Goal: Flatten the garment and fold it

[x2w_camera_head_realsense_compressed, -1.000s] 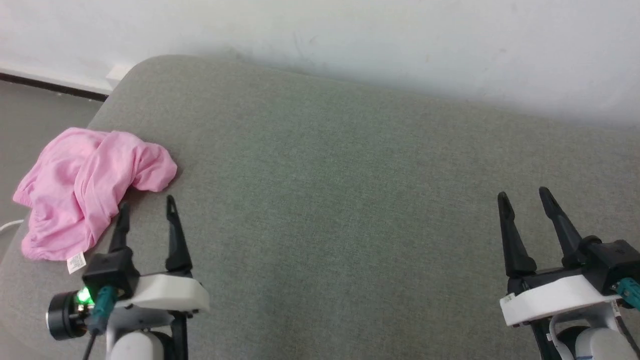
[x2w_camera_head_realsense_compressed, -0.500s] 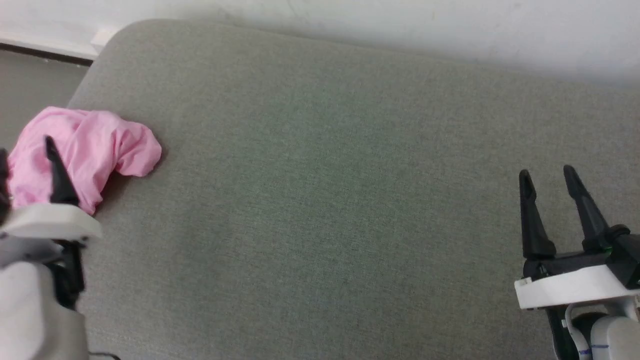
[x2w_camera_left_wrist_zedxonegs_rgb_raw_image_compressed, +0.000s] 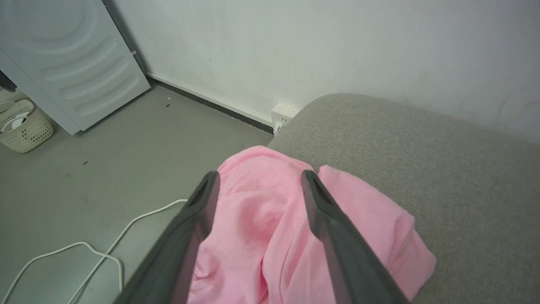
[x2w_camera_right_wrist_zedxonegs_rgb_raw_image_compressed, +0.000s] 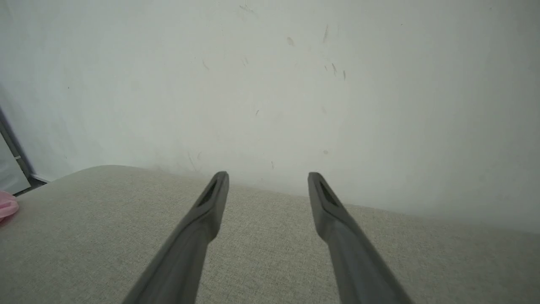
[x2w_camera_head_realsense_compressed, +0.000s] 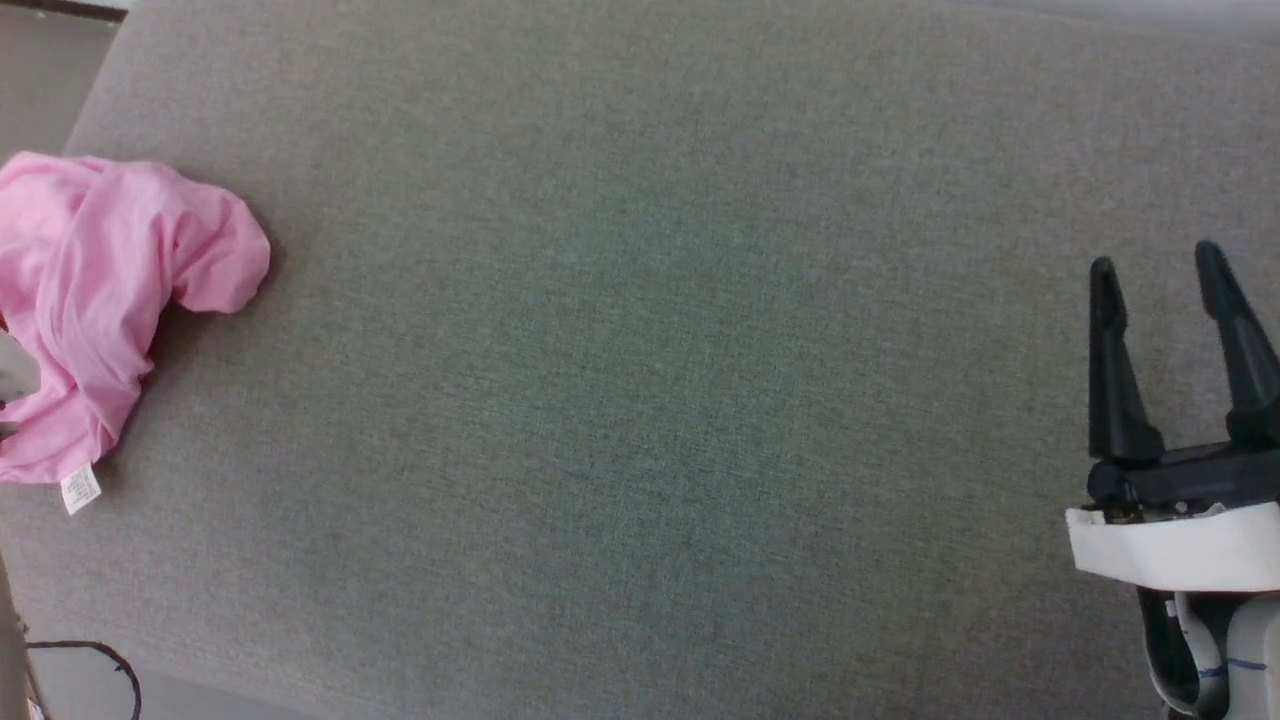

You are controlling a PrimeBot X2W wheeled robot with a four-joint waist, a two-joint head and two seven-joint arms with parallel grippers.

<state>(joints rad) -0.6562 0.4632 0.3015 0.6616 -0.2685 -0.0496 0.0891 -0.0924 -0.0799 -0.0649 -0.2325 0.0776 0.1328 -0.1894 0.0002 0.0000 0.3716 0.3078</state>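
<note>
The garment point(x2w_camera_head_realsense_compressed: 110, 290) is a crumpled heap of light-pink cloth at the far left of the grey cushioned surface point(x2w_camera_head_realsense_compressed: 640, 400), its white care label point(x2w_camera_head_realsense_compressed: 80, 490) at the near end. In the left wrist view my left gripper point(x2w_camera_left_wrist_zedxonegs_rgb_raw_image_compressed: 259, 179) stands open just above the garment point(x2w_camera_left_wrist_zedxonegs_rgb_raw_image_compressed: 261, 236), its fingers spread over the heap without pinching it. My right gripper point(x2w_camera_head_realsense_compressed: 1155, 265) is open at the far right, nothing between its fingers, well away from the cloth. A pink edge of the garment point(x2w_camera_right_wrist_zedxonegs_rgb_raw_image_compressed: 6, 204) shows at the left of the right wrist view, where my right gripper point(x2w_camera_right_wrist_zedxonegs_rgb_raw_image_compressed: 268, 177) points at the wall.
The cushion's left edge drops to a grey floor point(x2w_camera_left_wrist_zedxonegs_rgb_raw_image_compressed: 105, 169) with a white cable point(x2w_camera_left_wrist_zedxonegs_rgb_raw_image_compressed: 84, 249), a wall socket point(x2w_camera_left_wrist_zedxonegs_rgb_raw_image_compressed: 282, 116), a white appliance point(x2w_camera_left_wrist_zedxonegs_rgb_raw_image_compressed: 63, 63) and a small basket point(x2w_camera_left_wrist_zedxonegs_rgb_raw_image_compressed: 23, 126). A pale wall point(x2w_camera_right_wrist_zedxonegs_rgb_raw_image_compressed: 270, 84) runs behind the cushion. A black cable point(x2w_camera_head_realsense_compressed: 90, 665) lies at the lower left.
The head camera has tilted down, so most of the wall has left its view. My left gripper has moved left and forward over the garment. The right gripper has moved a little, still open.
</note>
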